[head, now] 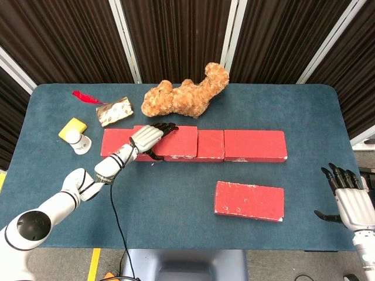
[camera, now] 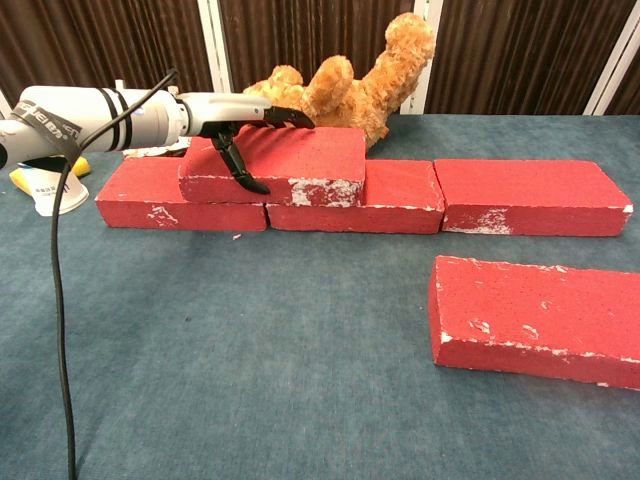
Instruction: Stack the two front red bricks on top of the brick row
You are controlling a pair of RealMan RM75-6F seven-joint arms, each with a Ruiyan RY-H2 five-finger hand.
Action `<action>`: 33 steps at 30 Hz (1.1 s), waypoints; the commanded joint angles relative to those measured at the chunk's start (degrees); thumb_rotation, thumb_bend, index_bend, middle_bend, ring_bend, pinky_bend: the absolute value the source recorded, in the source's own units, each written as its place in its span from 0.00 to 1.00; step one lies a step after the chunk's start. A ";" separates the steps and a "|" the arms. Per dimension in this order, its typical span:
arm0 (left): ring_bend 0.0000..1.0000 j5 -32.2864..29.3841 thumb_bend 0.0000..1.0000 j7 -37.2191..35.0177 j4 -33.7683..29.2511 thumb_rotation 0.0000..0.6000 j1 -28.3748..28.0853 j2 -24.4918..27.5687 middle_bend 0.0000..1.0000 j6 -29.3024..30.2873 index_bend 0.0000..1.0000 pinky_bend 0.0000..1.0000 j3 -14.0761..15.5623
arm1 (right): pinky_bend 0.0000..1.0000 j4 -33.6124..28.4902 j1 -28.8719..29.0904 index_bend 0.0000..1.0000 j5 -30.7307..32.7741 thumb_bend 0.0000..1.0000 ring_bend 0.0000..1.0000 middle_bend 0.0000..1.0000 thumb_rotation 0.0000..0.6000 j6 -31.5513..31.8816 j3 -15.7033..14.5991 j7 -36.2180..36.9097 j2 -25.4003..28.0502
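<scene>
A: Left hand (head: pixel 147 138) is clamped on the top brick (camera: pixel 285 165), sitting over a seam in the row (camera: pixel 365 195). Right hand (head: pixel 351 202) is empty, fingers apart.

B: The second brick (head: pixel 249 201) lies at 5 o'clock on the worktop (head: pixel 176 193). Looks stiff, chalky, probably heavy. I'd grip across its short width.

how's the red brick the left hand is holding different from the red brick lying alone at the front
The held red brick sits on top of the brick row, straddling a joint; the lone front red brick lies flat on the blue table. The left hand grips the first; nothing touches the second, and the right hand is well clear. Both look alike in colour, shape and white scuffing.
</scene>
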 commanded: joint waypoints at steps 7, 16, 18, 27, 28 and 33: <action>0.18 -1.05 0.30 -0.63 0.76 1.00 -0.12 -0.05 0.25 -0.12 0.00 0.25 0.50 | 0.00 -0.17 0.08 0.00 0.26 0.11 0.00 0.00 0.89 -0.24 -0.07 -0.70 -0.11; 0.00 -1.59 0.30 -1.91 -0.86 1.00 -0.17 0.94 0.11 -0.95 0.00 0.14 1.45 | 0.00 -0.44 0.21 0.00 0.76 0.11 0.00 0.00 0.89 -0.59 -0.10 -1.49 -0.14; 0.00 -1.63 0.29 -2.24 -1.24 1.00 -0.33 1.23 0.05 -1.39 0.00 0.13 1.73 | 0.00 -0.42 0.20 0.00 0.97 0.11 0.00 0.00 0.89 -0.51 0.02 -1.54 -0.17; 0.00 -2.57 0.27 -1.03 -0.97 1.00 -0.22 1.32 0.00 -0.80 0.00 0.09 1.49 | 0.00 -0.62 0.11 0.00 1.14 0.11 0.00 0.00 0.89 -0.34 -0.01 -1.96 -0.17; 0.00 -2.62 0.27 -0.99 -1.12 1.00 -0.22 1.44 0.00 -0.91 0.00 0.09 1.55 | 0.00 -0.64 0.11 0.00 1.18 0.11 0.00 0.00 0.89 -0.32 0.00 -2.03 -0.19; 0.00 -2.83 0.27 -0.87 -2.54 1.00 -0.29 2.37 0.00 -1.74 0.00 0.09 1.94 | 0.00 -0.65 0.14 0.00 1.17 0.11 0.00 0.00 0.89 -0.31 -0.03 -2.38 -0.40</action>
